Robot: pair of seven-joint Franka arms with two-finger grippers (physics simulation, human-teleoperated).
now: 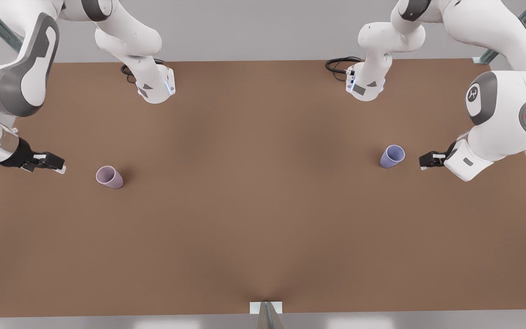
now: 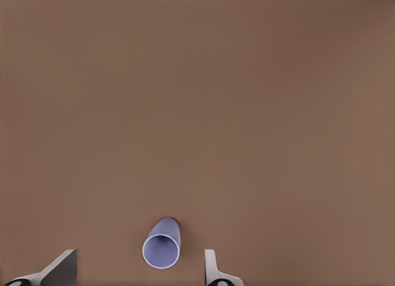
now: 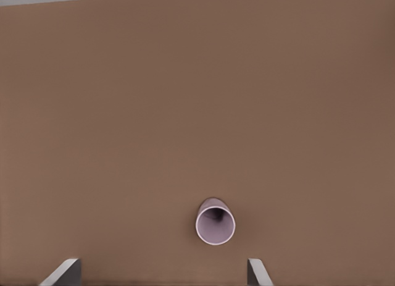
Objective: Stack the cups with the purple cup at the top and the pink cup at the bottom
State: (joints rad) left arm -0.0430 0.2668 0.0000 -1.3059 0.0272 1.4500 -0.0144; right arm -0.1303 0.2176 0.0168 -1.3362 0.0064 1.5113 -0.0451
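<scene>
The pink cup [image 1: 109,177] stands upright on the brown table [image 1: 263,205], toward the front view's left. My right gripper [image 1: 55,163] hovers just outside it, farther to that side, apart from it. In the right wrist view the pink cup [image 3: 215,224] sits ahead of the open right gripper [image 3: 162,275]. The purple cup [image 1: 392,156] stands upright toward the front view's right, and my left gripper [image 1: 427,161] hangs close beside it on the outer side. The left wrist view shows the purple cup [image 2: 162,249] near the gap of the open left gripper [image 2: 137,273], untouched.
Both arm bases [image 1: 155,87] [image 1: 365,84] stand at the table's far edge, each with a black cable loop [image 1: 341,64]. A small white bracket [image 1: 266,308] sits at the near edge. Broad bare tabletop lies between the two cups.
</scene>
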